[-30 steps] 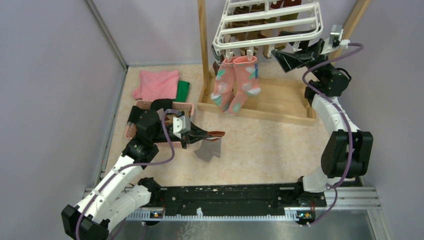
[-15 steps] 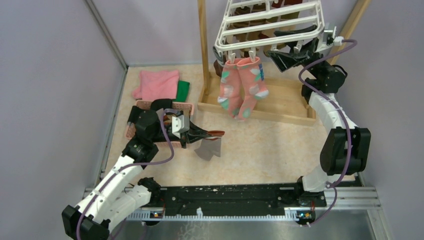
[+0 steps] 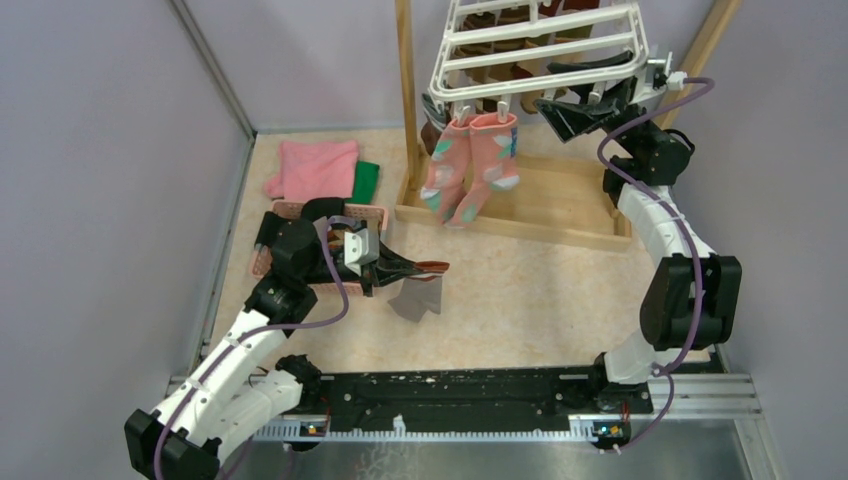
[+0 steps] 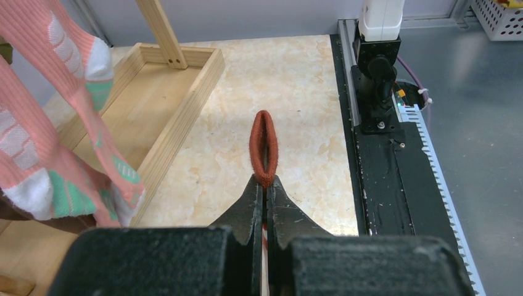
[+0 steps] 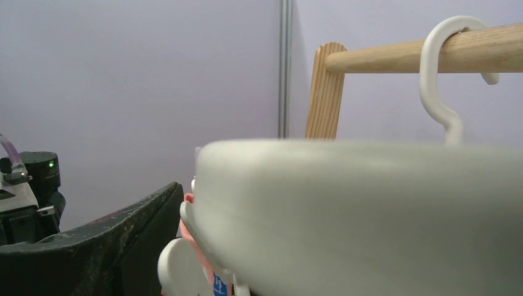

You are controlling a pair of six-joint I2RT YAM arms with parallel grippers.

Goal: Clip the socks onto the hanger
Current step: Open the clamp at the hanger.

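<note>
Left gripper: jaws fully closed, pinching the brown-red cuff of a grey sock. The cuff loop sticks out past the fingertips and the grey body hangs below, above the tabletop. The wrist sits over a pink basket. Behind the basket a folded pink cloth lies flat, with a green cloth touching its right side.

To the right is the wooden frame.

The pink-and-teal socks hang as a pair, clipped to the near left edge of the hanger. Dark brown socks show through its grid.

Right gripper: up at the hanger's near right edge, jaws spread wide, one finger above the rim and one below. Can't tell if either touches the rim. It holds no sock.
</note>
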